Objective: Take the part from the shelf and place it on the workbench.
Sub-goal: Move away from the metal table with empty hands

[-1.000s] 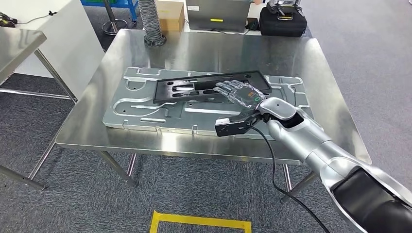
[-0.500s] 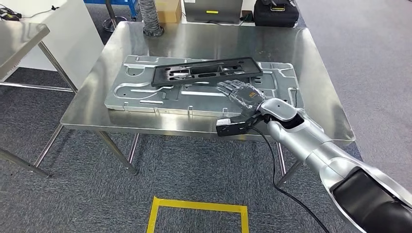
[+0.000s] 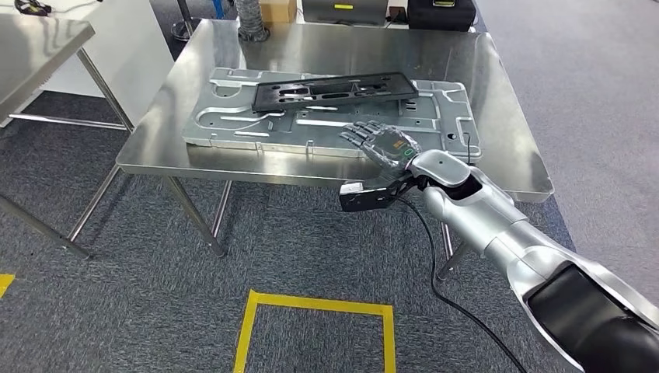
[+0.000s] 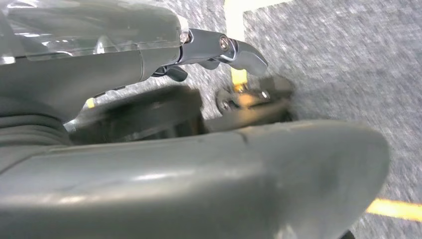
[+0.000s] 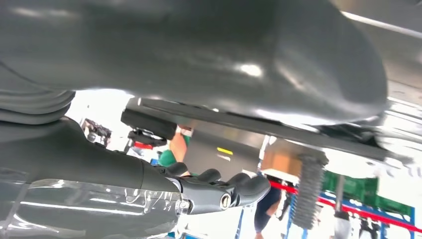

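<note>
Nearest in, the right hand (image 3: 386,145) hovers over the workbench's (image 3: 326,167) front edge, fingers spread, holding nothing. Left hand (image 4: 149,149): grip can't be told. Beyond, the black frame part (image 3: 334,89) lies flat on the silver panel (image 3: 233,124), long axis crosswise. Looks stiff, light plastic; best gripped along a long rail.

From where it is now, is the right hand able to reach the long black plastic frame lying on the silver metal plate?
Probably yes. The right hand hovers open over the near edge of the silver metal plate, and the long black plastic frame lies just beyond it with nothing between them.
</note>
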You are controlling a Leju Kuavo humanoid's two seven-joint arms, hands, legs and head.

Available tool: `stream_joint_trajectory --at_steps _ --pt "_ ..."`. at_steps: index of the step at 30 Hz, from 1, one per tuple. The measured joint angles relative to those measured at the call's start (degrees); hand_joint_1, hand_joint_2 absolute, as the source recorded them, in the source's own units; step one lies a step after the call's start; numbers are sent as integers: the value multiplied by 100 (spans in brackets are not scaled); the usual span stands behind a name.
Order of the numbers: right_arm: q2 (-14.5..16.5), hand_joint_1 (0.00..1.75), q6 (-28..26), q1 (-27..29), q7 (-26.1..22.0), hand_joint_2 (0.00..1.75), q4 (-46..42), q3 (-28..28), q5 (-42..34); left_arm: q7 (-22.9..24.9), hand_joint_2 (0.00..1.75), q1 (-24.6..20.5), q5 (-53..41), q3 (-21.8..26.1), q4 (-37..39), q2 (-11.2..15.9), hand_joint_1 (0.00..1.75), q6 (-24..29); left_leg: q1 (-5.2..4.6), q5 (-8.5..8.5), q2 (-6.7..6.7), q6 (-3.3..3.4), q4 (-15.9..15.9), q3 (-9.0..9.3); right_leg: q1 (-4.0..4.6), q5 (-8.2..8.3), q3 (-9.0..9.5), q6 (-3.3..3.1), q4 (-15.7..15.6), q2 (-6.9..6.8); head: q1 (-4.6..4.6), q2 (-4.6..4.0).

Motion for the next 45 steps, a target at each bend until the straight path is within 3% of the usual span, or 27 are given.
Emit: stream_joint_trajectory --at_steps 2,4,5,7,9,11,12,14,16,19,20,22,23,25,27,28,30,32,34,35,36,38,39,40,42,43,45 --pt "7 0 10 -2 -7 0 8 17 -8 -6 0 8 2 7 1 -2 0 0 16 173 27 96 -21 -151 -13 -473 -160 38 374 16 1 0" --pt "11 0 14 -3 -12 0 18 38 -19 -13 0 10 4 11 1 -2 0 0 6 334 30 132 -14 -356 -16 -1052 -344 60 1131 24 1 0" --pt "13 0 13 -3 -13 0 25 49 -25 -16 0 13 5 13 1 -2 0 0 2 413 29 130 -6 -466 -18 -1161 -383 71 1474 28 1 0" --pt "13 0 9 -3 -13 0 43 68 -36 -20 0 15 4 15 1 -3 0 0 0 562 32 111 28 -692 -23 -972 -236 82 1713 31 -1 0" --pt "12 0 3 -18 -13 0 58 73 -38 -21 0 7 -1 15 1 -6 0 -1 2 682 34 76 87 -889 -30 -734 276 65 1223 31 -1 0" --pt "9 0 -6 -60 -13 0 68 65 -43 -20 0 -12 -16 15 1 -12 0 -2 -14 782 35 23 153 -1025 -9 -898 889 21 393 30 0 0" --pt "1 0 -10 -80 -12 0 75 60 -48 -16 0 -24 -28 15 1 -14 0 -5 -19 834 36 -6 166 -1060 6 -1009 1065 -7 113 29 0 0" --pt "-19 0 -24 -85 -5 0 100 52 -63 -5 0 -37 -53 15 1 -17 0 -13 -18 941 37 -74 142 -1096 18 -1023 1099 -80 -48 20 1 0" --pt "-35 0 -49 -71 6 0 133 50 -76 9 0 -39 -73 15 1 -15 0 -17 -3 761 29 -137 262 -1184 2 -884 990 -173 -64 1 0 0" --pt "-58 0 -107 -66 18 0 178 39 -90 20 0 -49 -82 15 1 -10 0 -18 24 -100 22 -205 1224 -1457 0 -639 714 -251 -66 -2 0 0" --pt "-64 0 -116 -59 20 0 192 37 -92 21 0 -55 -82 15 1 -9 0 -19 28 -256 23 -220 1593 -1512 4 -564 618 -252 -62 3 0 0" --pt "-73 0 -119 -40 19 0 220 37 -93 26 0 -63 -83 15 1 -9 0 -19 31 -140 22 -225 1891 -1394 10 -419 428 -236 -48 12 -1 0" --pt "-81 0 -120 -33 20 0 234 34 -93 29 0 -67 -84 15 1 -8 0 -20 31 23 22 -213 1752 -1200 11 -350 337 -221 -40 15 -1 0" --pt "-103 0 -135 -32 29 0 255 8 -97 35 0 -88 -85 15 1 -6 0 -20 22 139 11 -162 992 -560 20 -230 195 -179 -20 21 -1 0" --pt "-159 0 -196 -27 42 0 273 -67 -110 44 0 -118 -86 14 1 -2 0 -22 -5 -41 -10 -96 228 -41 28 -117 123 -118 -18 11 0 0" --pt "-197 0 -249 -11 43 0 283 -119 -126 51 0 -130 -87 13 1 -1 0 -26 -25 -102 -18 -63 41 56 29 -55 102 -82 -37 4 0 0" --pt "-318 0 -377 82 26 0 310 -242 -188 69 0 -133 -86 13 1 -2 0 -33 -21 -16 -18 15 -37 -17 19 6 62 -8 -63 -4 1 0" --pt "-501 0 -519 254 -6 0 355 -415 -296 91 0 -131 -70 13 1 -4 0 -36 -2 144 -11 113 -67 -151 5 -355 -49 46 203 8 1 0" --pt "-700 0 -732 474 -51 0 430 -665 -419 102 0 -119 -32 14 1 -6 0 -36 -12 289 -15 172 -62 -317 -9 -978 -223 80 882 31 2 0" --pt "-788 0 -861 612 -72 0 480 -810 -482 103 0 -102 -14 15 1 -7 0 -36 -19 354 -19 179 -54 -406 -12 -1163 -285 97 1253 40 1 0" --pt "-874 0 -1001 782 -82 0 537 -977 -550 103 0 -81 3 16 1 -7 0 -35 -23 415 -20 180 -41 -496 -12 -1208 -296 112 1526 49 1 0" --pt "-1036 0 -1284 1244 -91 0 635 -1382 -707 103 0 -35 16 19 1 -7 0 -35 -24 519 -25 174 6 -677 -14 -959 -54 122 1557 53 0 0" --pt "-1110 0 -1397 1528 -130 0 669 -1662 -822 103 0 -15 19 19 1 -8 0 -35 -23 560 -31 164 40 -760 -14 -821 214 112 1280 49 0 0" --pt "-1168 0 -1471 1835 -216 0 695 -1983 -962 103 0 3 19 20 1 -8 0 -35 -30 594 -43 148 81 -833 -2 -796 548 94 863 40 1 0" --pt "-1227 0 -1484 2452 -484 0 761 -2696 -1276 103 0 26 21 21 1 -8 0 -33 -44 661 -63 96 136 -921 30 -953 1066 34 110 16 0 0" --pt "-1228 0 -1450 2742 -633 0 831 -3060 -1390 103 0 34 25 23 1 -7 0 -32 -49 701 -69 66 140 -941 50 -1030 1172 4 -77 5 0 0" --pt "-1190 0 -1319 3214 -812 0 1040 -3731 -1523 103 0 53 34 28 1 -1 0 -27 -56 753 -70 3 134 -968 47 -974 1134 -69 -130 -17 1 0"
